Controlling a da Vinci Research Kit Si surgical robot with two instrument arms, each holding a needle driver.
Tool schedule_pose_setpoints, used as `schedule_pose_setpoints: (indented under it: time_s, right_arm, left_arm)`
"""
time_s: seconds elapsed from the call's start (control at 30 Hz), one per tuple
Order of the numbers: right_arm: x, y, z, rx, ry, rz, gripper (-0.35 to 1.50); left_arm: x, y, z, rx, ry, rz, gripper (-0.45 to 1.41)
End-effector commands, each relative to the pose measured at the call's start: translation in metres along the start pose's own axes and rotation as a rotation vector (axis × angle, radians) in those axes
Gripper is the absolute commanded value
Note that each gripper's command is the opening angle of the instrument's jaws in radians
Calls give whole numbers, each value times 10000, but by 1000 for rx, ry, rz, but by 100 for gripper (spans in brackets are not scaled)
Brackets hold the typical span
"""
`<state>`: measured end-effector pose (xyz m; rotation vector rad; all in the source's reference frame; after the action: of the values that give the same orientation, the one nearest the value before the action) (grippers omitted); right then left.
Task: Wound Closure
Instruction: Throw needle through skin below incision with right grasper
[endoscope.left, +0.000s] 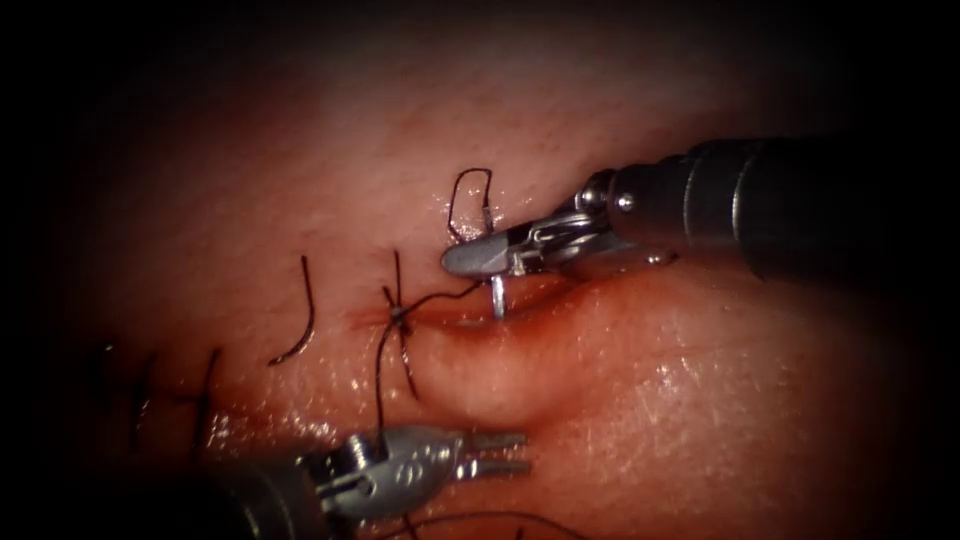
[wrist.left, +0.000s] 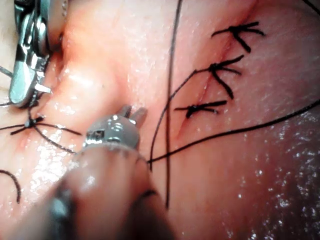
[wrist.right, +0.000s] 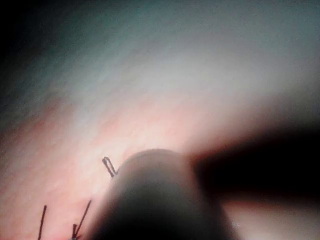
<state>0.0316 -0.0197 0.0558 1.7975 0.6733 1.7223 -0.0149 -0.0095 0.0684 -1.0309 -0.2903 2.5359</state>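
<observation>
Needle (endoscope.left: 497, 292) clamped in the right tool (endoscope.left: 480, 258), standing across the cut (endoscope.left: 470, 318) of the tissue (endoscope.left: 700, 380).

Right tool's fingers clenched on the needle near mid-curve, with a short bright stub poking down below them into the open stretch of the cut, just right of the last knot (endoscope.left: 398, 316); whether the tip sits in the tissue: cannot tell. Long axis of the visible stub near vertical, crossing the cut's line. Thread (endoscope.left: 470, 195) looped above the right tool on the far edge. Left tool (endoscope.left: 495, 452) well apart on the near side, fingers slightly parted and grasping nothing, pointing right. Clearly nearer to the needle: right arm. Finished stitches (wrist.left: 220, 85) further left along the cut.
</observation>
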Motion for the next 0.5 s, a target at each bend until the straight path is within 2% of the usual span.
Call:
schedule_pose_setpoints:
  time_s: [0.03, 0.5]
  right_arm:
    - [4, -3, 8, 4, 0, -3, -35]
    - [-36, -4, 20, 14, -32, 5, -35]
  left_arm:
    - [0, -2, 8, 0, 1, 1, 2]
    - [0, -2, 7, 0, 1, 1, 2]
